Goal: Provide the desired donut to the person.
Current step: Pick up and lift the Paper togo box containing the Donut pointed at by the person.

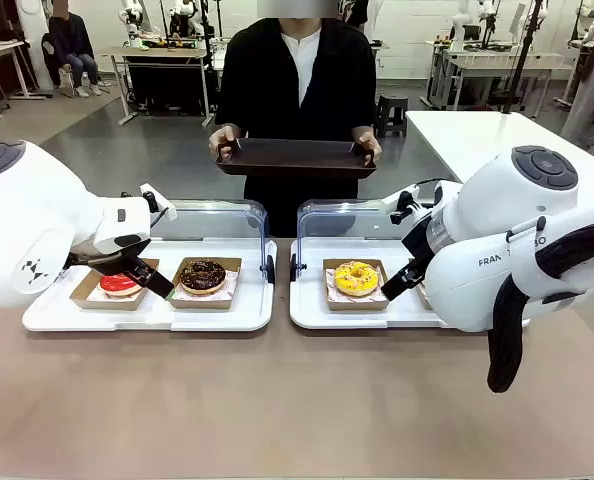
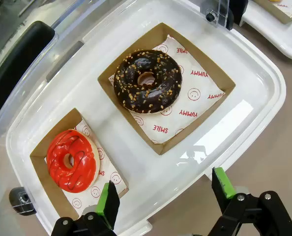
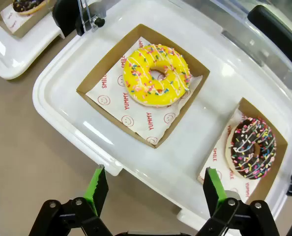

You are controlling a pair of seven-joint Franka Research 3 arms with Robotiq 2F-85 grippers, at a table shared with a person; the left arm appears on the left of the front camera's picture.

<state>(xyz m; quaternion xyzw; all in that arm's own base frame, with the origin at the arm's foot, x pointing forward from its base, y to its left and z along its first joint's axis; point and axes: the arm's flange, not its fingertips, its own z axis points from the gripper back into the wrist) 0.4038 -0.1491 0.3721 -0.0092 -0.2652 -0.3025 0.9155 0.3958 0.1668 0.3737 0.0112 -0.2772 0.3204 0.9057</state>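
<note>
No donut taken yet.
The left pincer (image 2: pixel 165 189) and right pincer (image 3: pixel 156 181) gape empty above the red donut (image 2: pixel 71 160), chocolate donut (image 2: pixel 147 81) and yellow donut (image 3: pixel 158 75) at the desk (image 1: pixel 277 400) middle. At its far edge the person (image 1: pixel 299 80) holds a tray (image 1: pixel 295 157) out, likely to receive one.

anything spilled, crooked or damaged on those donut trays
Nothing stands out. The red donut, chocolate nut donut, yellow donut and chocolate sprinkle donut each sit whole on paper liners in their own cardboard boxes, with nothing spilled on the white trays. The person holds the brown tray level.
</note>
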